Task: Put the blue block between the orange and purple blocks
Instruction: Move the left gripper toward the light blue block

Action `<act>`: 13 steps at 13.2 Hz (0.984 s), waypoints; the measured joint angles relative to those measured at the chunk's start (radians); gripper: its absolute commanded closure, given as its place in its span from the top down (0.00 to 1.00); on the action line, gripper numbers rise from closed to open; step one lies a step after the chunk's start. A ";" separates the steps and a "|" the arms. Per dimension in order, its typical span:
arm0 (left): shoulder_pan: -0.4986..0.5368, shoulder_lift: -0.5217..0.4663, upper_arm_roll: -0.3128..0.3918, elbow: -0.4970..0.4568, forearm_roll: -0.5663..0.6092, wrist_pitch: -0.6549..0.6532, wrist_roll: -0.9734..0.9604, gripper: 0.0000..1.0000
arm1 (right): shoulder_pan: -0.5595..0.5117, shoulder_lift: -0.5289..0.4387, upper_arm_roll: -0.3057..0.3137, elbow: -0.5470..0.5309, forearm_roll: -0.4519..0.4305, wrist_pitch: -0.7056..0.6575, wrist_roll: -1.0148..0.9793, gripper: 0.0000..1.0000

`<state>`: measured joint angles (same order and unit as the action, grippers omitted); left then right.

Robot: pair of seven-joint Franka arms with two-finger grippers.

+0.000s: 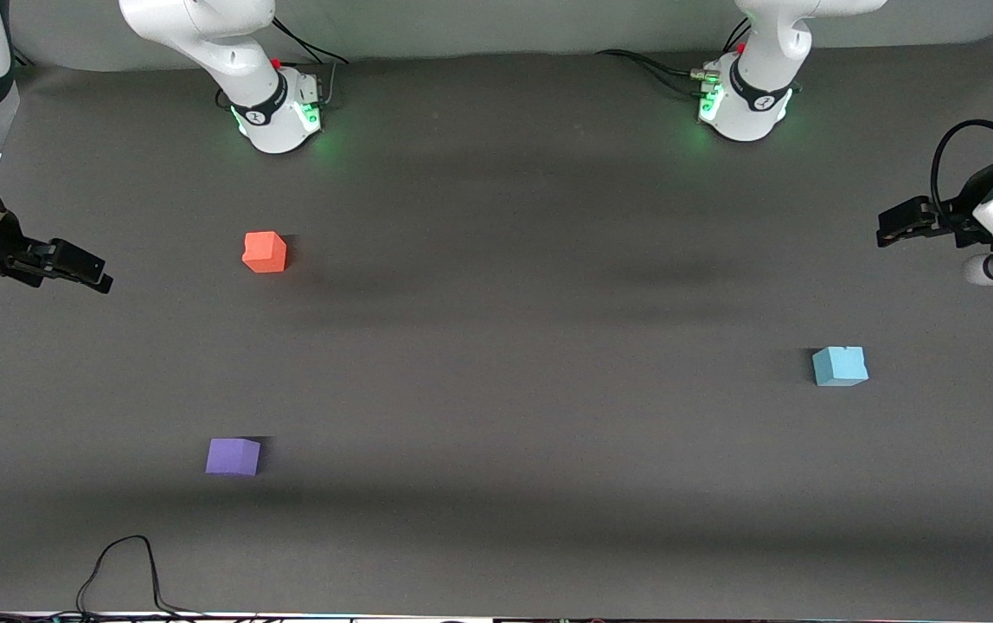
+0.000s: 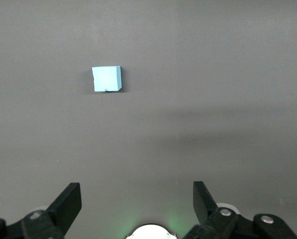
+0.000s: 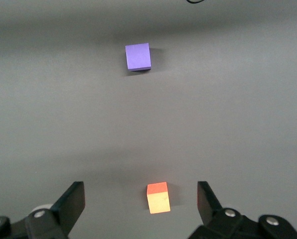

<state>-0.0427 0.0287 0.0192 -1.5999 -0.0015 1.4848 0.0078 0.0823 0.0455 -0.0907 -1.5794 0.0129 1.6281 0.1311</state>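
While the right end effector [image 1: 86,270] hangs open and empty over the right arm's end of the tabletop [image 1: 496,346], the purple block [image 1: 233,456] sits nearer the front camera than the orange block [image 1: 265,252], the two well apart. The blue block [image 1: 840,365] rests alone toward the left arm's end, untouched. The left end effector [image 1: 890,227] hovers above that end, fingers spread and holding nothing.

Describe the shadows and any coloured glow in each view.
Front view: soft dark bands cross the table; green lights glow at both arm bases. Left wrist view: blue block sharp, faint green glow at the bottom edge. Right wrist view: orange block and purple block cast short shadows.
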 measured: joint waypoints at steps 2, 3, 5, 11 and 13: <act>0.000 0.000 0.000 0.000 0.000 0.000 0.000 1.00 | 0.000 0.000 0.000 0.000 0.000 0.000 0.000 1.00; 0.000 0.000 -0.001 0.000 0.000 0.000 0.000 1.00 | 0.000 0.000 0.000 0.000 0.000 0.000 0.000 1.00; 0.000 0.000 -0.001 0.000 0.000 0.000 0.000 1.00 | 0.000 0.000 0.000 0.000 0.000 0.000 0.000 1.00; 0.082 0.000 0.033 -0.011 0.005 0.009 0.115 1.00 | 0.000 0.000 0.000 0.000 0.000 0.000 0.000 1.00; 0.150 0.000 0.041 -0.036 0.015 0.045 0.195 1.00 | 0.000 0.000 0.000 0.000 0.000 0.000 0.000 1.00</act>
<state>0.1069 0.0287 0.0606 -1.6357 0.0139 1.5295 0.2024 0.0823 0.0454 -0.0907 -1.5794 0.0129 1.6281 0.1311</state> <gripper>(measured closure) 0.000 0.000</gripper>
